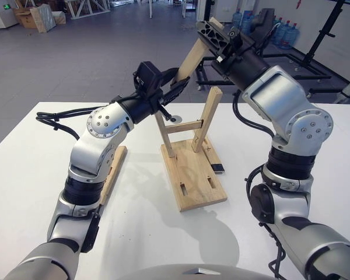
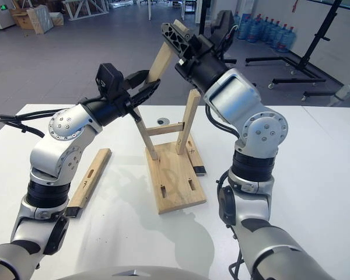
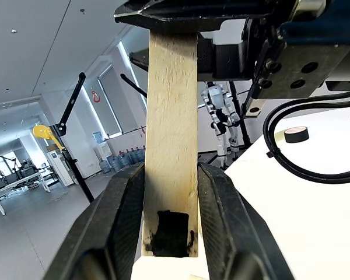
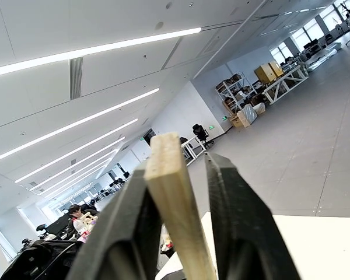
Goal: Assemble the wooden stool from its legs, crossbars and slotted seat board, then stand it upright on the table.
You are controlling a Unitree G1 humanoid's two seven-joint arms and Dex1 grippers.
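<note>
**Leg gripped at both ends above the half-built stool**

Wooden leg point(image 1: 189, 61) hangs in the air in the upper centre of the frame, slanting from upper right down to lower left. The left gripper point(image 1: 178, 83) has its two fingers clamped on the lower end. In the left wrist view a black-painted patch sits on the wood right between the pads point(image 3: 114, 221). The right gripper point(image 4: 176, 169) has its fingers closed on the upper end, and the end face of the leg pokes out past them.

Below, in the middle of the frame, the slotted seat board point(image 1: 195, 184) lies flat on the white table point(image 1: 35, 151). Two open slots show near its lower edge. Two legs stand in its upper part, both leaning: a shorter-looking one to the left point(image 1: 163, 135) and a taller one to the right point(image 1: 209, 116). A crossbar point(image 1: 184, 126) joins them.

Just right of the board a further wooden piece point(image 1: 213, 158) with a dark end lies flat. A loose slotted leg point(image 2: 88, 181) lies on the table at lower left, partly under the left arm. A roll of tape point(image 2: 162, 122) rests behind the standing legs.
</note>
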